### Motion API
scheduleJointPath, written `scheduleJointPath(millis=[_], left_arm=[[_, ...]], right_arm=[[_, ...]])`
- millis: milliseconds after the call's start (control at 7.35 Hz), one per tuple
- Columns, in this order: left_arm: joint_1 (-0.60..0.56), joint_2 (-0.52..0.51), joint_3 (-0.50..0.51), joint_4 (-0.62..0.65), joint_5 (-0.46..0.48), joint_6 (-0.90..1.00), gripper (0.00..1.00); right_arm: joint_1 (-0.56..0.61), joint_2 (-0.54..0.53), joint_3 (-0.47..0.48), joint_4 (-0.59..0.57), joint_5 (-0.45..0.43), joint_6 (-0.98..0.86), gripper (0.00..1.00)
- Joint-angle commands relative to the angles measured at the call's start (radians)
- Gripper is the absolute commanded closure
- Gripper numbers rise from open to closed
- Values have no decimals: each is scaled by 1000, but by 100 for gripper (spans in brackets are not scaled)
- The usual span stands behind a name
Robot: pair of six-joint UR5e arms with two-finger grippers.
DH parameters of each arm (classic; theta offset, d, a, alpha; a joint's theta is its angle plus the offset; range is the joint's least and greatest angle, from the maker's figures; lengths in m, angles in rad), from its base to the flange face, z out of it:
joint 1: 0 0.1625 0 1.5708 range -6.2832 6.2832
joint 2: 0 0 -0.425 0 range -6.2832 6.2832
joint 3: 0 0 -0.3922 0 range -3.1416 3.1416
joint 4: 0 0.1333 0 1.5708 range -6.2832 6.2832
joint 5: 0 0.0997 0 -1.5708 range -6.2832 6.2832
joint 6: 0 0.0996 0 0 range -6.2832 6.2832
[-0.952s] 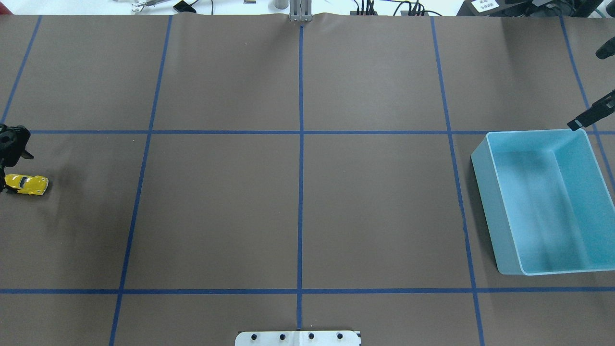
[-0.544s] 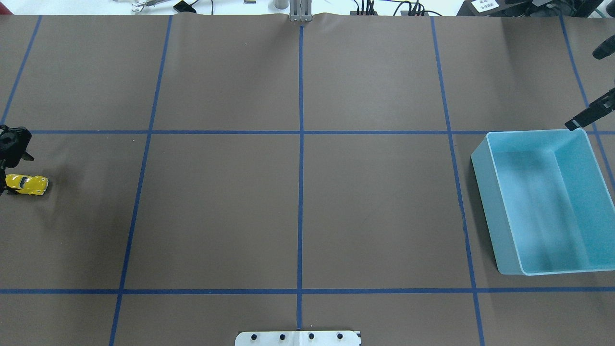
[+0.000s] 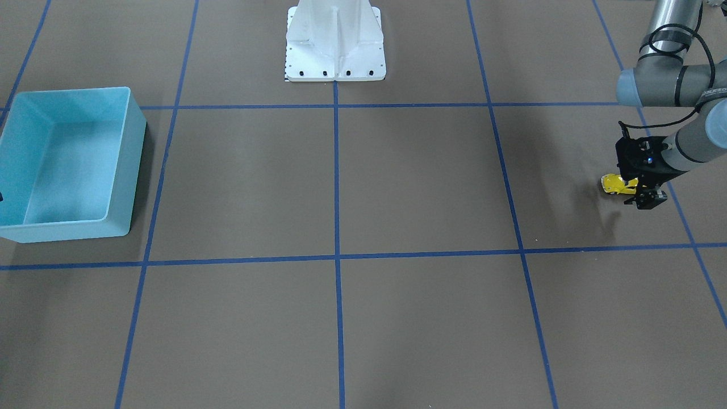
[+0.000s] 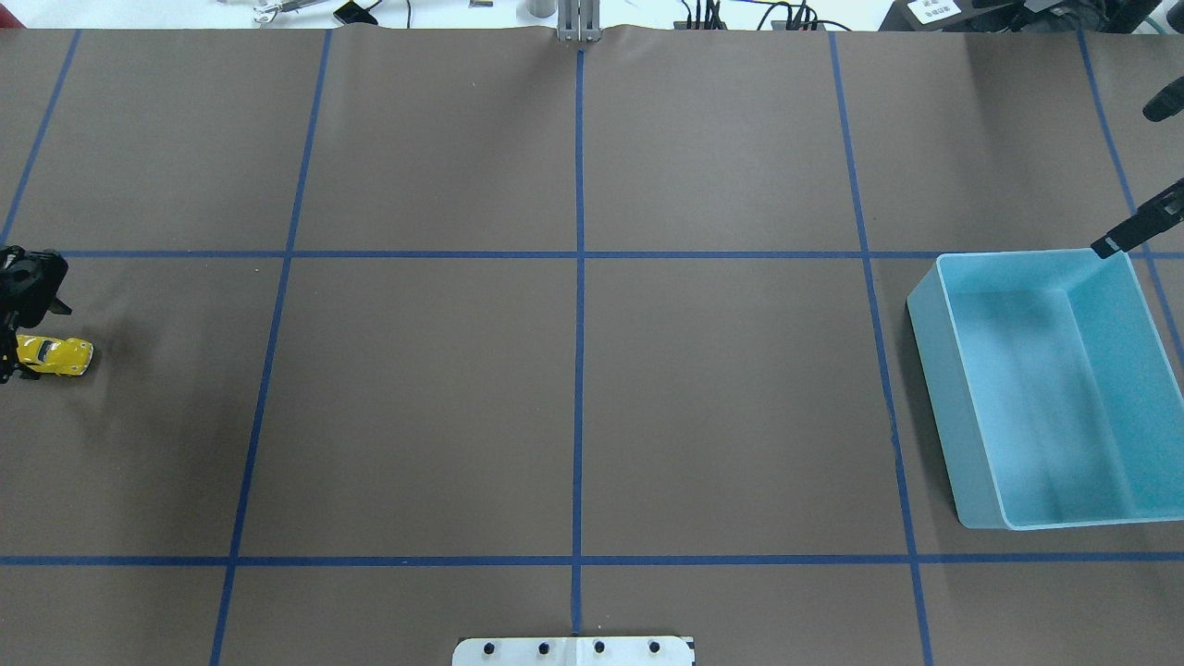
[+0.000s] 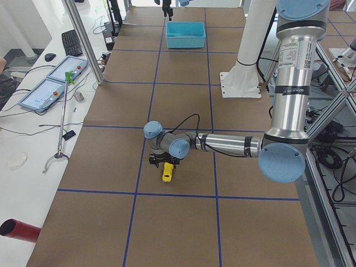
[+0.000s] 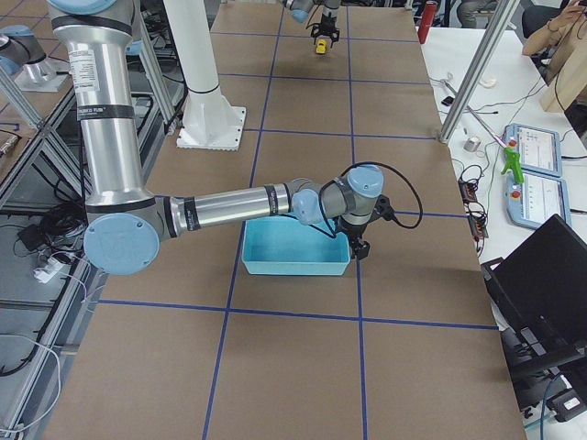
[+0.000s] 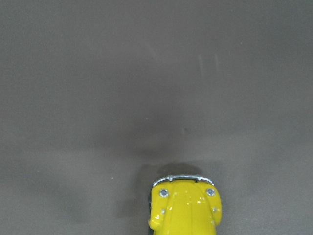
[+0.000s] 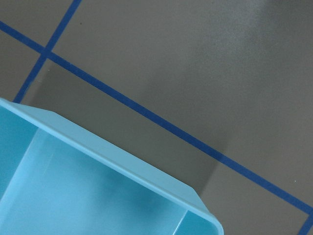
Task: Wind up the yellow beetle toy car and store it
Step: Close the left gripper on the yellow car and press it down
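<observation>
Here — glossy, rounded yellow beetle toy car (image 4: 57,355)

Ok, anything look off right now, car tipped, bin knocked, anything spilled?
Nothing stands out. The yellow beetle toy car sits upright on its wheels at the left gripper, and the light blue bin stands upright and empty at the opposite end.

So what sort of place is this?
Likely a robotics lab workcell: a table marked with a blue tape grid, a white robot pedestal on it, and teach pendants on the side bench.
</observation>
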State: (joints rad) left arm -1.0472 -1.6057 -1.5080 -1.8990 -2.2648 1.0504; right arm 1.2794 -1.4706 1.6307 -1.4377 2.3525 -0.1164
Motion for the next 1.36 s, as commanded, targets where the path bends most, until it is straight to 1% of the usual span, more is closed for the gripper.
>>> scheduleJointPath(millis=[0, 136, 816, 1088, 1224], left_arm=[[24, 0, 0, 0, -1, -1, 0], [27, 0, -1, 0, -1, 0, 0], [26, 4, -1, -8, -1, 3, 1], [26, 7, 0, -8, -1, 5, 9], [26, 7, 0, -8, -1, 5, 17]], right_arm=[[0, -11, -23, 0, 4, 6, 0], [0, 9, -15, 0, -2, 12, 0], [0, 7, -34, 2, -22, 14, 0], [0, 6, -34, 2, -22, 14, 0], [0, 6, -35, 0, -22, 15, 0]])
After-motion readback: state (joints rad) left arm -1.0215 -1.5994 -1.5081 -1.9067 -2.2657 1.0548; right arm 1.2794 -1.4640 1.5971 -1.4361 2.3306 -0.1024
